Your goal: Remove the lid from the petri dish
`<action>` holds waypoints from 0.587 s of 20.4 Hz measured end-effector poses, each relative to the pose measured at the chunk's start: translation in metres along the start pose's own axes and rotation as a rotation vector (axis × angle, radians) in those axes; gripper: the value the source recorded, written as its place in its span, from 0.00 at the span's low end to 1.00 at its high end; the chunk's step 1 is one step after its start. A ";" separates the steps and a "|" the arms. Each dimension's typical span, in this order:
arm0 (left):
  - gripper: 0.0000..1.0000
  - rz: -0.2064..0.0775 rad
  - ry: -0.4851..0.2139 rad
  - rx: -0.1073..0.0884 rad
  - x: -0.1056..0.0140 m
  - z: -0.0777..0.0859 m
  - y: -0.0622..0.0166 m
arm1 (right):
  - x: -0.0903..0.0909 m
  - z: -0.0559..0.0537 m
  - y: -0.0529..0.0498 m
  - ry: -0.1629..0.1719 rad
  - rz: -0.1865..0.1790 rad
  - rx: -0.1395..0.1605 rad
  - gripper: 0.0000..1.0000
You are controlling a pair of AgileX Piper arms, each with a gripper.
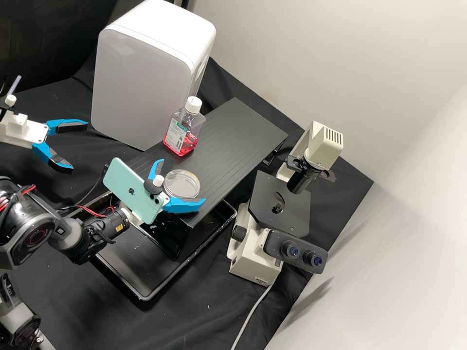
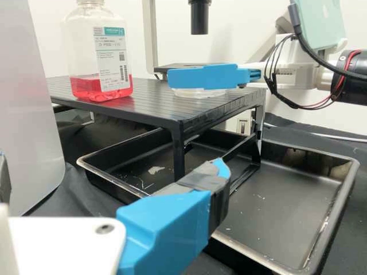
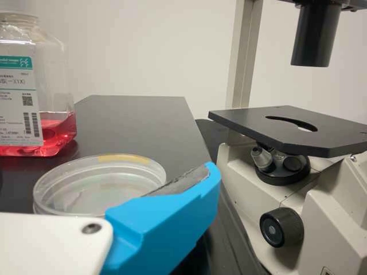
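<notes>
A clear petri dish (image 1: pixel 181 184) with its lid on sits at the near end of a black raised shelf (image 1: pixel 233 141). My right gripper (image 1: pixel 180 185) is open and straddles the dish at lid height, one blue finger on either side. In the right wrist view one finger (image 3: pixel 166 212) lies right beside the dish (image 3: pixel 97 183); whether it touches I cannot tell. My left gripper (image 1: pixel 72 146) hangs open and empty over the black cloth, well to the left of the shelf. From the left wrist, the dish (image 2: pixel 198 92) shows under the right arm's finger (image 2: pixel 206 76).
A flask of red liquid (image 1: pixel 184 127) stands farther back on the shelf. A white box (image 1: pixel 151 68) stands behind it. The shelf rests in a black tray (image 1: pixel 146 277). A white microscope (image 1: pixel 287 204) stands close to the right.
</notes>
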 end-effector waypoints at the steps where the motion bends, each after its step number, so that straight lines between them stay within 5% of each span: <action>1: 1.00 0.000 0.000 0.000 0.000 0.000 0.0000 | 0.000 0.000 0.000 0.000 0.000 0.000 1.00; 5: 1.00 0.000 0.000 0.002 0.000 0.000 0.0000 | 0.000 0.000 0.000 -0.001 0.001 0.001 1.00; 6: 1.00 0.000 0.000 0.002 0.000 0.000 0.0000 | 0.000 0.000 0.000 -0.003 -0.001 0.000 0.00; 12: 1.00 0.006 0.013 -0.004 0.000 -0.001 0.0005 | 0.001 0.002 -0.002 -0.009 -0.007 -0.001 0.00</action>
